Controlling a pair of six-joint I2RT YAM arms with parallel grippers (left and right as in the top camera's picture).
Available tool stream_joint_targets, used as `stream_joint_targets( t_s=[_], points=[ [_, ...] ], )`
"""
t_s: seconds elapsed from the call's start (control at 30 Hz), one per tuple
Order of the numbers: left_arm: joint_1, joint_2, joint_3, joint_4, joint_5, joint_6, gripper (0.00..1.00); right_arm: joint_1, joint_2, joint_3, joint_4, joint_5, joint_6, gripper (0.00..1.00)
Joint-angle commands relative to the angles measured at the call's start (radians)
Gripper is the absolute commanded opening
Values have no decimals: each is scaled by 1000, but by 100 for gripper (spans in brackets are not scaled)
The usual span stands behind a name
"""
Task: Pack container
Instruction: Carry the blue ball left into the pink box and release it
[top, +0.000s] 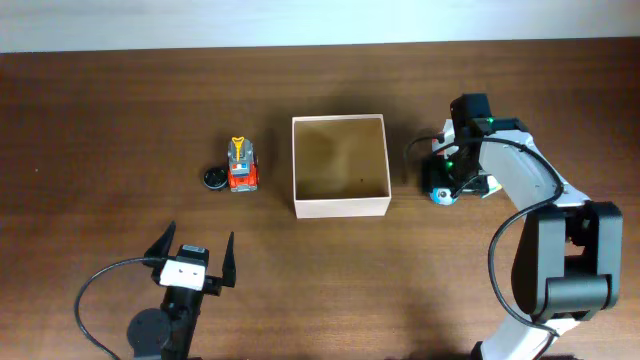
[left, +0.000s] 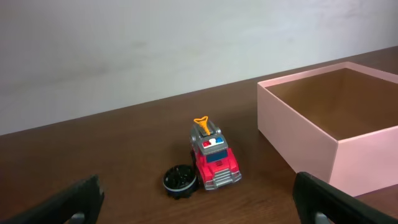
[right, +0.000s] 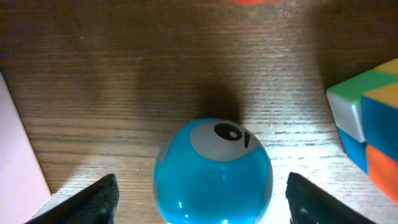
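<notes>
Overhead, the container (top: 340, 207) is sitting mid-worktop (top: 110, 100), open side up and looking empty, while the right arm (top: 520, 170) is reaching down just off its right-hand wall. On the right wrist view the right jaws are standing wide apart, straddling a blue ball (right: 212, 171) and closing on it but not yet gripping, so they are holding nothing. From those jaws the container is lying to the robot's left, its pale wall edging into view close beside the ball. Being square, it is offering no long axis to line up with. A colour cube (right: 367, 118) is crowding the ball's other side, so room for that finger is looking tight. The left jaws are hanging open and empty, well short of the toy truck (left: 212, 158) and black disc (left: 181, 180), farther from the container than the right pair.
</notes>
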Motion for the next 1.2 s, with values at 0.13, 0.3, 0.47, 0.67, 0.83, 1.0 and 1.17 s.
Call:
stream_joint_targets(
  t_s=[0.13, 0.3, 0.47, 0.67, 0.83, 1.0, 1.17],
  points=[
    [-3, -7, -7, 2, 15, 9, 99, -6, 11, -16, 19, 11, -6, 64],
    [-3, -7, -7, 2, 15, 9, 99, -6, 11, -16, 19, 11, -6, 39],
    [-3, -7, -7, 2, 15, 9, 99, -5, 11, -8, 13, 10, -6, 36],
    [-3, -7, -7, 2, 15, 9, 99, -2, 7, 140, -137, -7, -5, 34],
    [-3, -7, -7, 2, 15, 9, 99, 42, 7, 399, -336, -53, -6, 34],
    [-3, -7, -7, 2, 15, 9, 99, 172, 7, 637, -449, -53, -6, 34],
    [-3, -7, -7, 2, 15, 9, 99, 325, 11, 671, -408, -46, -5, 35]
  ],
)
